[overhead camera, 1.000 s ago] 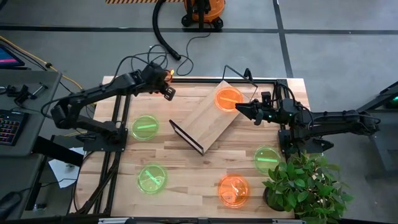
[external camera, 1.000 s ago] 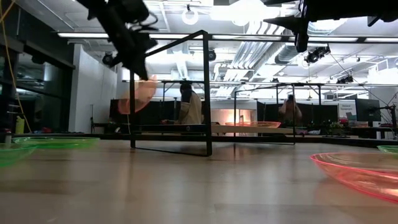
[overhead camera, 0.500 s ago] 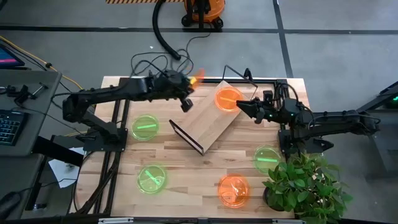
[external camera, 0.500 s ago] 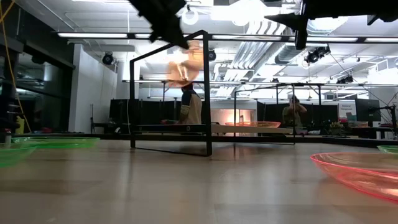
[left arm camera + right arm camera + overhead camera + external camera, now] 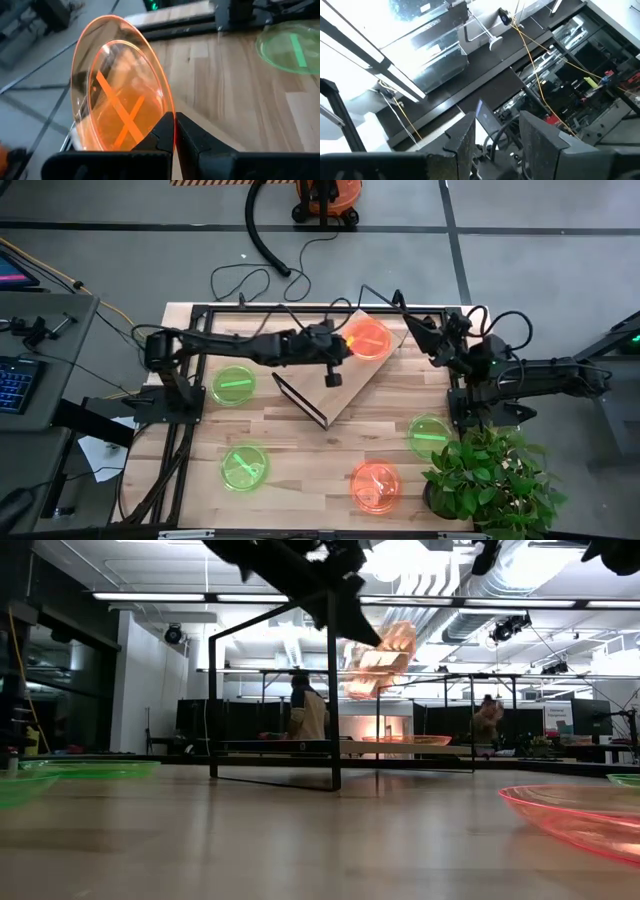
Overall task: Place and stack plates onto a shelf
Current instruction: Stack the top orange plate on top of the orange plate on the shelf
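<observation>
High view: the left claw [image 5: 340, 352] reaches over the shelf [image 5: 335, 375], a light-wood board lying at an angle near the table's [image 5: 300, 470] far edge. It is clamped on the rim of an orange plate [image 5: 345, 345], held above another orange plate [image 5: 368, 338] that rests on the shelf's far end. 2 green plates [image 5: 234, 385] [image 5: 243, 466] lie on the table to the left of the shelf, 1 green plate [image 5: 428, 432] and 1 orange plate [image 5: 375, 484] to its right and nearer. The right claw [image 5: 418, 332] hangs off the shelf's right end, fingers apart and holding nothing.

Low view: the held orange plate [image 5: 378, 658] tilts in the air above the shelf's black wire frame [image 5: 332, 690].

Left wrist view: 2 dark fingers [image 5: 160, 134] pinch the plate's [image 5: 117, 95] edge.

Right wrist view: parted fingers [image 5: 465, 135] point up at the ceiling.
</observation>
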